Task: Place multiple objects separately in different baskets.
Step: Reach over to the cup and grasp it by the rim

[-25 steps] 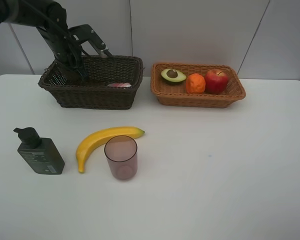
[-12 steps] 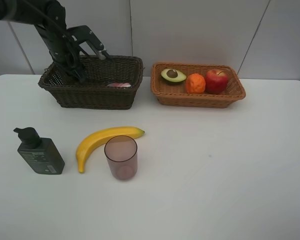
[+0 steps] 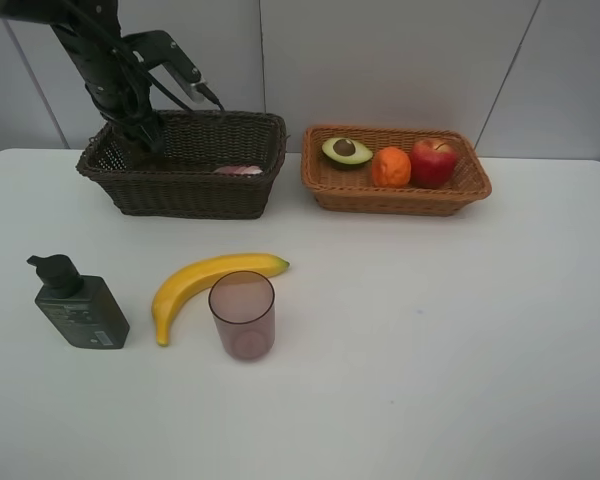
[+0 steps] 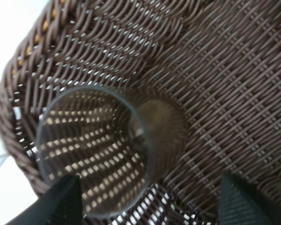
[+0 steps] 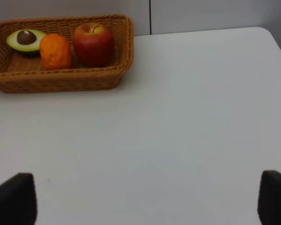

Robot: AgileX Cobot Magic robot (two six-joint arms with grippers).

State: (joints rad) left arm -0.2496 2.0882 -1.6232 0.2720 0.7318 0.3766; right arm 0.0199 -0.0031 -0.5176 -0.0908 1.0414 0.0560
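Just over the dark basket's (image 3: 180,185) left end, left gripper (image 4: 154,206) had its jaws spread wide, gripping nothing. Translucent cup (image 4: 96,154) sat in that corner of the basket beneath it. Pink bottle (image 3: 239,170) lay further right inside. Right gripper (image 5: 143,199) spread wide, empty. Second cup (image 3: 242,315), banana (image 3: 205,280) and pump bottle (image 3: 77,305) were on the table in front of the dark basket. Light basket (image 3: 395,195) to its right held avocado (image 3: 346,151), orange (image 3: 390,167), apple (image 3: 433,162).

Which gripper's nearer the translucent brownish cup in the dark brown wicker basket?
Left. Left gripper hangs open just above the translucent brownish cup in the dark brown wicker basket; right gripper is over the white table, well away.
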